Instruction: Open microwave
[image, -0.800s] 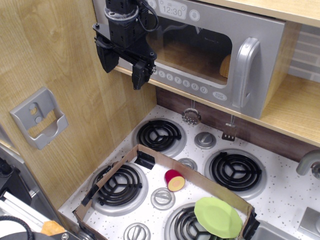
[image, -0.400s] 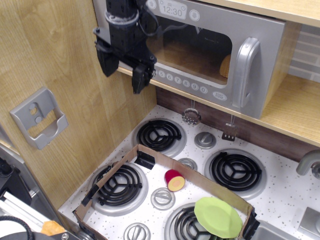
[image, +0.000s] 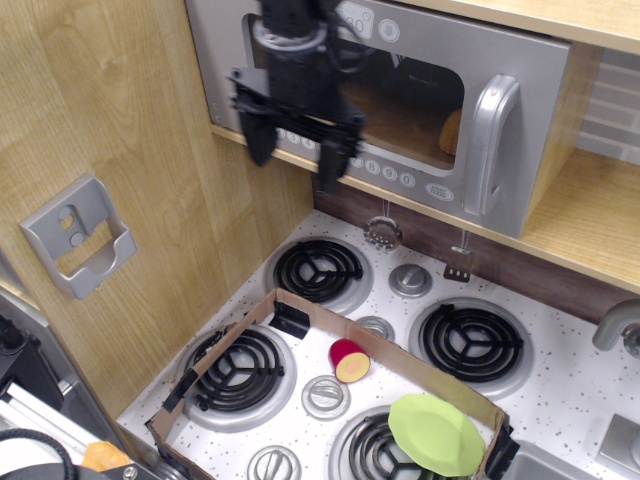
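The microwave (image: 420, 95) is seen set on a wooden shelf at the far side of the scene, above the toy stove (image: 400, 330); its door is shut, the chunky grey handle (image: 490, 150) standing upright at the right end and a row of small round white buttons (image: 385, 172) running along the lower edge. The black gripper (image: 295, 155) is held in front of the left part of the microwave window, its two fingers (image: 260, 135) pointing down and spread apart — nothing is held between them. It is well apart from the handle, off to the left of it. Below, on the stove, an open cardboard frame (image: 300, 310) is laid over the near burners; a small red and yellow toy piece (image: 350, 360) lies inside it and a green plate (image: 435, 433) rests at its near right side. A grey wall holder (image: 75, 235) is fixed to the wooden panel on the left
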